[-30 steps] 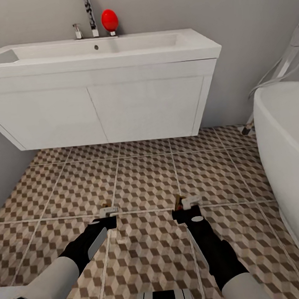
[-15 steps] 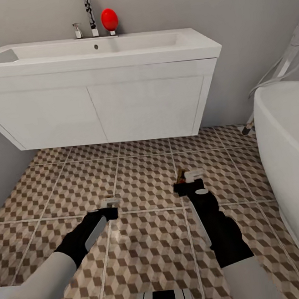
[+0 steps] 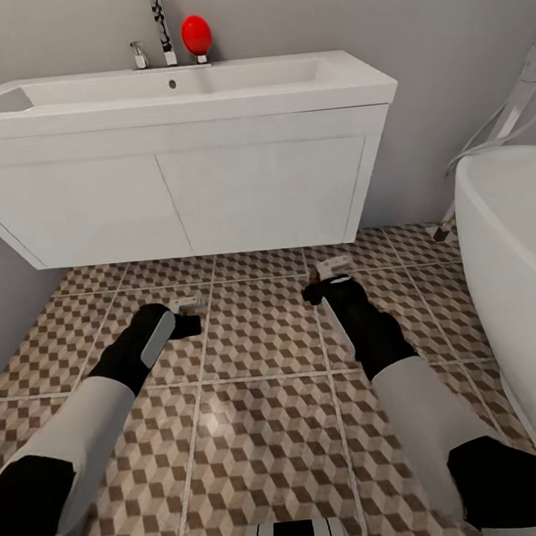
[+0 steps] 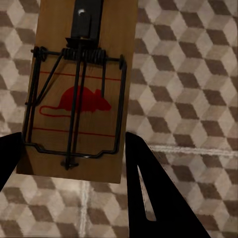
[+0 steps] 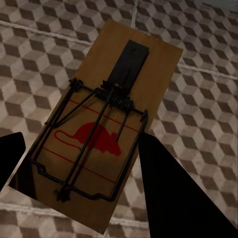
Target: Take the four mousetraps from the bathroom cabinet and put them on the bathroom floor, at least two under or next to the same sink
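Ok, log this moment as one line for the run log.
left end effector: shut on mousetrap | right end effector: shut on second mousetrap | both over bathroom floor, short of sink

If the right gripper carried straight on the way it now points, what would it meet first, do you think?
Probably the bathroom floor under the sink: the right gripper, holding a mousetrap, angles forward and down; depth is unclear.

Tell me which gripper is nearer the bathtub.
Right. The right gripper, shut on a mousetrap, is above the floor not far from the bathtub. The left gripper, also holding a mousetrap, is farther off, before the sink's left door.
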Motion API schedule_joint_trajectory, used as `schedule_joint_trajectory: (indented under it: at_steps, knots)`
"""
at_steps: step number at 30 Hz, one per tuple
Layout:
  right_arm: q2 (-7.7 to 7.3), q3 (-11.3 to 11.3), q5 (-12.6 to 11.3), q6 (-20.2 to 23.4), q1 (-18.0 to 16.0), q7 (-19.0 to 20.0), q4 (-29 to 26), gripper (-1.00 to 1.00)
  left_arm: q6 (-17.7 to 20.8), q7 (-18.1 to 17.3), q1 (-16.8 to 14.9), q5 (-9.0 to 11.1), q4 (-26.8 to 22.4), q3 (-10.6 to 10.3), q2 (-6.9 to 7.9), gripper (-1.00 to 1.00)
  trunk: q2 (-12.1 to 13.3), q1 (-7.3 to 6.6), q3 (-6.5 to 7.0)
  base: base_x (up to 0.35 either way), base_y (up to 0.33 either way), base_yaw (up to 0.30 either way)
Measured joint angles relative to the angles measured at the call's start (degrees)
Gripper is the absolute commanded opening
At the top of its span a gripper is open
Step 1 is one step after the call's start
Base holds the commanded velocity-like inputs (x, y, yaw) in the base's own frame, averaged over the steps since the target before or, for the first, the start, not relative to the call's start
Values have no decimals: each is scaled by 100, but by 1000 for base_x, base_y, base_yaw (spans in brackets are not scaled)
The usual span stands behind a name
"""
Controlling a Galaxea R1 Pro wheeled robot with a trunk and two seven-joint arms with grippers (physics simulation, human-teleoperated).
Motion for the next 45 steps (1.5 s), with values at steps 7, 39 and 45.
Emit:
schedule_joint_trajectory:
  at_steps: [7, 39, 45]
  knots:
    - [0, 10, -26, -207, -283, 3, 405, -100, -436, -27, -69, -181, 234, 7, 2, -100, 0, 0, 0, 0, 0, 0]
    - [-1, 12, 9, -365, -304, 959, 401, -100, -769, -38, -74, -211, -517, -90, 223, -100, -26, 52, -515, 0, 0, 0]
    - [-1, 18, 11, -365, -304, 961, 401, -100, -753, -37, -74, -215, -821, -94, 270, -100, -34, 68, -700, 0, 0, 0]
